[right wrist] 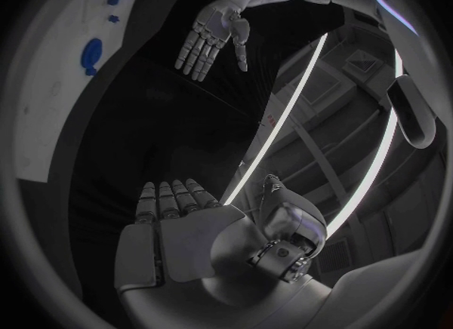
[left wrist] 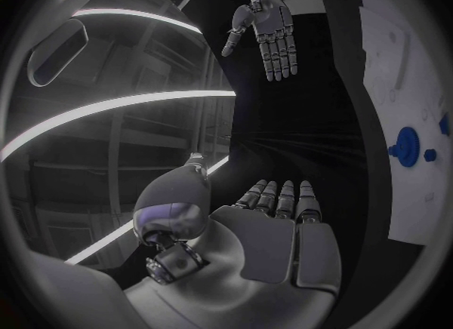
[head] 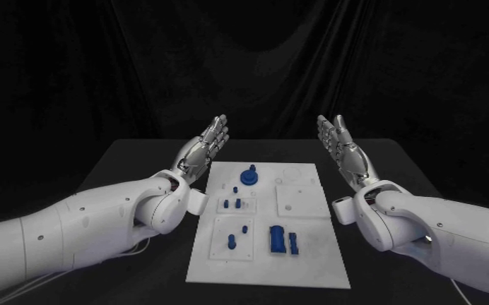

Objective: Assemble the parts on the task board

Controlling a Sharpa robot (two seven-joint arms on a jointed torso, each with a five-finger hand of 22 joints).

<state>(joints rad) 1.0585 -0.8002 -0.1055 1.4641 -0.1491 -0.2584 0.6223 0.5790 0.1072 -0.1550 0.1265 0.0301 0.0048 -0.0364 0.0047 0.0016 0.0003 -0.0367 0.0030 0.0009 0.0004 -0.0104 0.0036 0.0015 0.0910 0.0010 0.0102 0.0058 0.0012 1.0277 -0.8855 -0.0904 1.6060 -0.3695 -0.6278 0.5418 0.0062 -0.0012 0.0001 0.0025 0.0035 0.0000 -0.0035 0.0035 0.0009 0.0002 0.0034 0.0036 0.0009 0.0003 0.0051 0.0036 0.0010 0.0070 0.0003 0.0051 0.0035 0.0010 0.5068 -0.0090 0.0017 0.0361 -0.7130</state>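
The white task board (head: 306,262) lies in the middle of the black table. On it sit a blue round gear-like part (head: 249,176) at the far end, small blue pegs (head: 234,202) in the middle, and a taller blue block (head: 276,239) with a slim blue piece (head: 293,243) near the front. My left hand (head: 204,148) is raised beside the board's far left corner, fingers straight and apart, holding nothing. My right hand (head: 343,151) mirrors it at the far right, also flat and empty. The left wrist view shows my left hand (left wrist: 278,227), the right hand (left wrist: 267,29) and the gear (left wrist: 407,146). In the right wrist view are my right hand (right wrist: 174,223) and the left hand (right wrist: 212,35).
The black table (head: 133,171) extends on both sides of the board, with a dark curtain behind it. A square white insert plate (head: 302,200) sits on the board's right half.
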